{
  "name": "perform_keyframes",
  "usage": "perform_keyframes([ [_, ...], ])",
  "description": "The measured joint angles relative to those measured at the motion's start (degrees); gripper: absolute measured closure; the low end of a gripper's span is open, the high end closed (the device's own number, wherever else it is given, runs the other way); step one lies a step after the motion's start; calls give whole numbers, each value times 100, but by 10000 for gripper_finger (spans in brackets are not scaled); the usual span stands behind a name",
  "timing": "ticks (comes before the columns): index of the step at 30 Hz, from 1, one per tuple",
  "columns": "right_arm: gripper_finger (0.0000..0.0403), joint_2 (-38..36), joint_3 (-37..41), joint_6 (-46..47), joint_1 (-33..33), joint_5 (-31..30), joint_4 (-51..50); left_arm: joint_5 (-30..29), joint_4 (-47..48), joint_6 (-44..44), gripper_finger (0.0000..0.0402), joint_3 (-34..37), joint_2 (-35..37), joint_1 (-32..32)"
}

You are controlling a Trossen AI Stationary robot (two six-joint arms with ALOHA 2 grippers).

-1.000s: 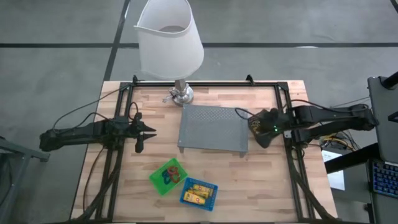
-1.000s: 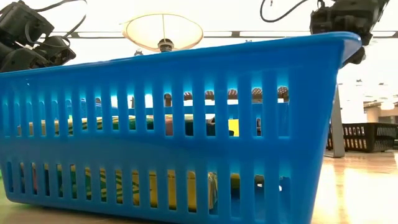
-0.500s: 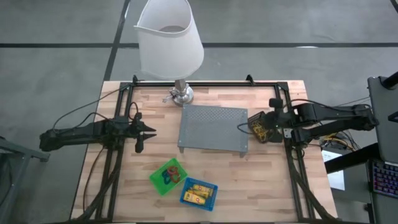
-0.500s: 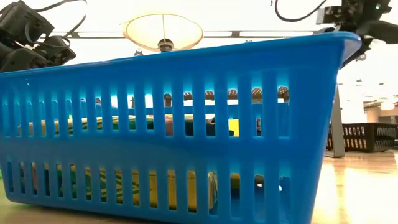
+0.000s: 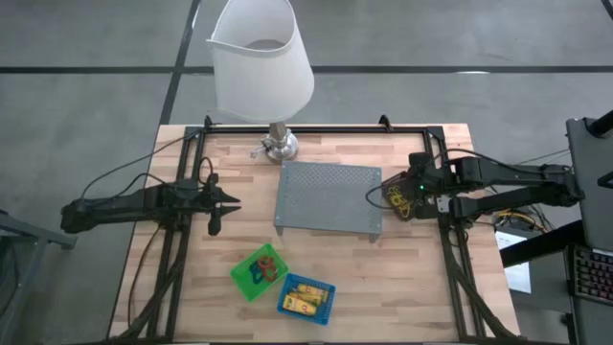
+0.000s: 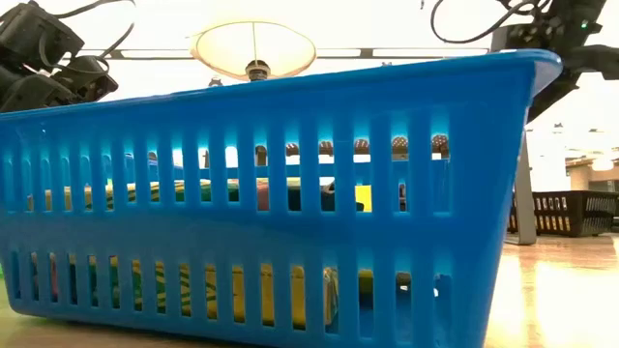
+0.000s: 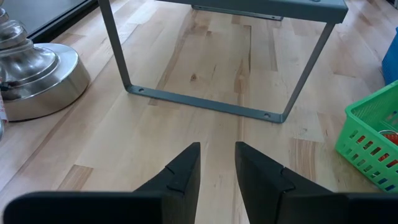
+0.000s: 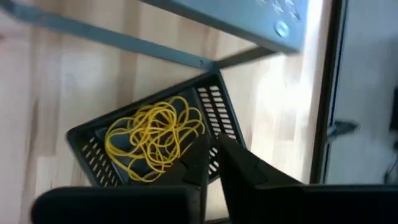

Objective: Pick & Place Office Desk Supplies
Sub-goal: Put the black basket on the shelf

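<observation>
Back over the black bin (image 8: 155, 146) of light, floppy rubber bands (image 8: 155, 140), my right pincer (image 8: 214, 158) hovers near-closed; I'd pinch its stiff rim.

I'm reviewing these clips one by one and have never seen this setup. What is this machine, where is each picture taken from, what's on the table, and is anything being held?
It is a robot with two dark arms at a wooden table. One picture looks straight down, one sits at table height behind the blue bin, and one rides on each wrist. On the table stand a white-shaded lamp, a grey mesh tray, a green bin with red and blue loops, the blue bin with yellow sticks, and a black bin of yellow rubber bands. The left gripper waits on the table's left side, slightly open and empty. The right gripper is at the black bin's rim; whether it grips it is unclear.
</observation>
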State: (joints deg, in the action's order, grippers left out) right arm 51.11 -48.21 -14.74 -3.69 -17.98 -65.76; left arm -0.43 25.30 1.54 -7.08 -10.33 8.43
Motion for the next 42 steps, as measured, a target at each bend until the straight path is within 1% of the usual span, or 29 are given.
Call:
perform_keyframes([
  [3,342,0,123,-73,-305,24,59,-2,0,0,296,1,0,0],
  [6,313,1,352,-658,-570,85,271,-2,0,1,296,0,0,0],
  [8,297,2,513,-948,-752,231,474,0,0,0,296,1,0,2],
  [10,283,2,662,-1080,-931,325,668,-2,0,0,296,1,0,0],
  [14,263,2,946,-1385,-1337,327,980,-61,0,2,296,1,0,4],
  [17,253,2,1137,-1668,-1674,323,1422,-120,0,2,296,1,0,4],
  [23,249,31,1382,-2135,-2353,378,2379,-131,-2,2,296,-1,0,4],
  [29,256,183,1406,-2477,-2930,1025,2485,-131,-4,2,296,1,0,9],
  [33,257,446,1395,-2552,-3138,1119,2540,-131,-7,2,296,0,-1,9],
  [37,254,810,1384,-2914,-3234,1436,2651,-131,-13,2,295,1,0,9],
  [42,254,1317,1384,-2946,-3336,1499,2717,-130,-13,2,295,1,0,9],
])
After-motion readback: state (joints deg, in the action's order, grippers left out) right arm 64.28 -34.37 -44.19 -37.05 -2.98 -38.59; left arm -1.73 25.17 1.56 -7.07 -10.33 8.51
